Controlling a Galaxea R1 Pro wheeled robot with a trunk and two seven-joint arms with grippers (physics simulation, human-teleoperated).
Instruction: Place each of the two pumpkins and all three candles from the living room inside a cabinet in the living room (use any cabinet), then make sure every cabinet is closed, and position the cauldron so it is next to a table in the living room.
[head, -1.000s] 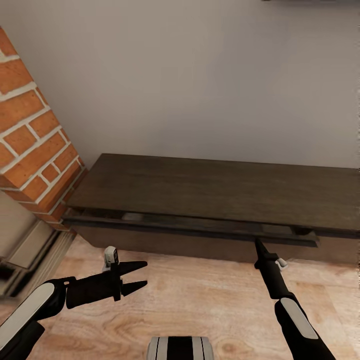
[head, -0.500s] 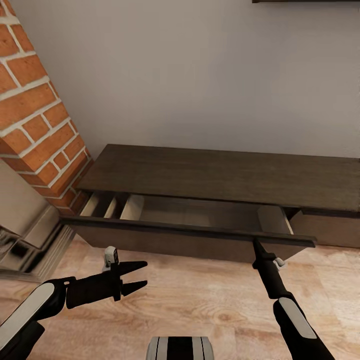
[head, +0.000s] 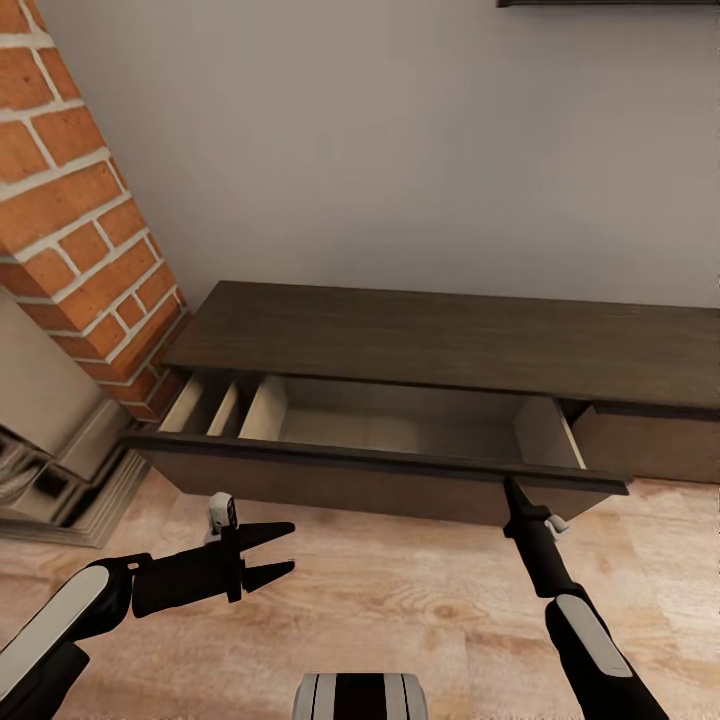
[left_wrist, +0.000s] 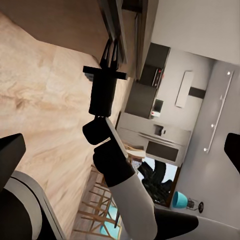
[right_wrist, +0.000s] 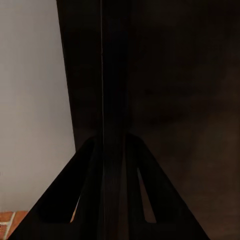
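The long dark-brown cabinet (head: 450, 345) stands against the grey wall. Its left drawer (head: 400, 425) is pulled out, showing pale tan insides with dividers at the left end and nothing in it. My right gripper (head: 513, 488) is shut on the top edge of the drawer front (head: 340, 478); in the right wrist view its fingers (right_wrist: 82, 200) straddle that dark edge (right_wrist: 112, 100). My left gripper (head: 288, 551) hangs open over the floor in front of the drawer, holding nothing. The left wrist view shows the right gripper (left_wrist: 111, 50) at the drawer front. Pumpkins, candles, cauldron and table are out of view.
A red brick column (head: 75, 210) rises left of the cabinet, with a grey hearth surround (head: 55, 465) at its foot. The cabinet's right drawer front (head: 650, 445) is flush. Wooden floor (head: 400, 600) lies between me and the cabinet.
The left drawer has slid out from a narrow gap to wide open, with my right gripper still on its front. The view shifted, so the camera moved. The left arm kept its pose.
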